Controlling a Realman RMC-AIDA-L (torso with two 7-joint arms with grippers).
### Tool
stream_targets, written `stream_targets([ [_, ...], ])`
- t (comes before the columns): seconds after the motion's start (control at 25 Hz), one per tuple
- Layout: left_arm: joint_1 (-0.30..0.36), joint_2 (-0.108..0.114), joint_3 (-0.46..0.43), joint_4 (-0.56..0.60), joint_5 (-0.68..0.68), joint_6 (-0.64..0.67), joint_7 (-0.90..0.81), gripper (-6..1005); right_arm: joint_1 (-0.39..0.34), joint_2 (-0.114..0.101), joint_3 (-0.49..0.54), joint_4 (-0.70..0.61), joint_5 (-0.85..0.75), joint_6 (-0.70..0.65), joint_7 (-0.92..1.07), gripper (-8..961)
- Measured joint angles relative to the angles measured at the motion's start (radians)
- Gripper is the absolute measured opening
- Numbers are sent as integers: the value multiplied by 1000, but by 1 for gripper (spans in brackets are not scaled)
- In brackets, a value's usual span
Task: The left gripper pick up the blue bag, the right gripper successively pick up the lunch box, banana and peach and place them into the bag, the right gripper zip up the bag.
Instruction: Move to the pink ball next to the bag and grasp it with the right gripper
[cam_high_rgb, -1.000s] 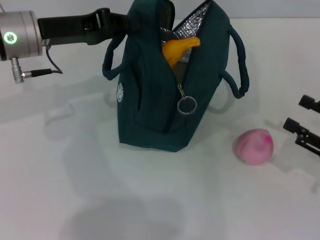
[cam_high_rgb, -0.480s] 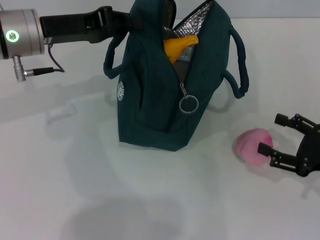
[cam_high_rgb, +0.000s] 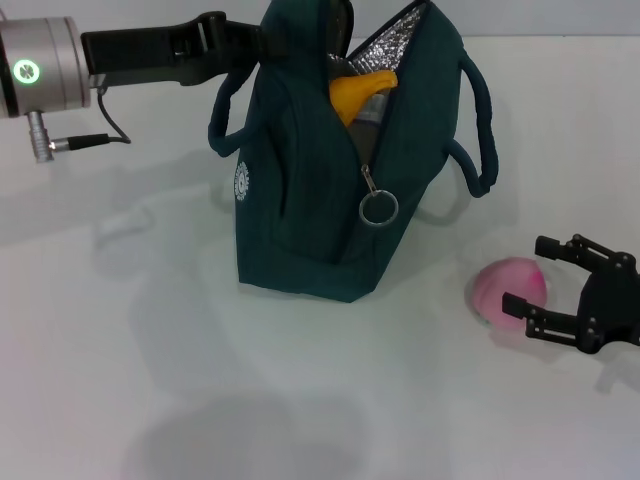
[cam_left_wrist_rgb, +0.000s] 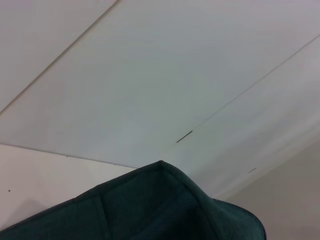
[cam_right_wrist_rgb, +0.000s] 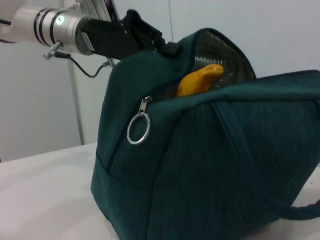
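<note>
Reaching in from the robot's right, the right gripper (cam_high_rgb: 522, 273) has its two black fingers (cam_high_rgb: 530, 304) spread wide on either side of the peach (cam_high_rgb: 506, 286), one beyond it and one on the near side, neither clearly pressing on it, so the fruit sits on the white table (cam_high_rgb: 150, 380) not yet gripped; it lies just beside the foot of the blue bag (cam_high_rgb: 320, 190), off toward the robot's right; across the table the left gripper (cam_high_rgb: 262, 40) reaches to the bag's top edge and appears to hold it upright and open, though where its fingers meet the fabric is hidden and I cannot tell how they stand; the banana (cam_high_rgb: 362, 92) pokes its orange end out of the foil-lined mouth, so that item looks packed; the lunch box is not visible on the table and is presumably inside below the banana, though the frames do not show it; what is left, by my reckoning, is closing on the peach, carrying it into the bag, then pulling the zipper ring (cam_high_rgb: 378, 208), which hangs low on the open track; compared with half a second ago, the right gripper has slid further round the peach, which now lies deeper between its fingers, while the bag, banana and left arm have not moved.
</note>
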Motion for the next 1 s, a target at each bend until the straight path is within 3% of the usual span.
stream_targets([
  [0.76,-2,3,-2,0,-9,0,5,47,32,2,-53,7,-1,72,36,854],
  [1.0,-4,5,-2,0,-10,-1,7,47,34,-3,-87,-2,-9,94,69,713],
])
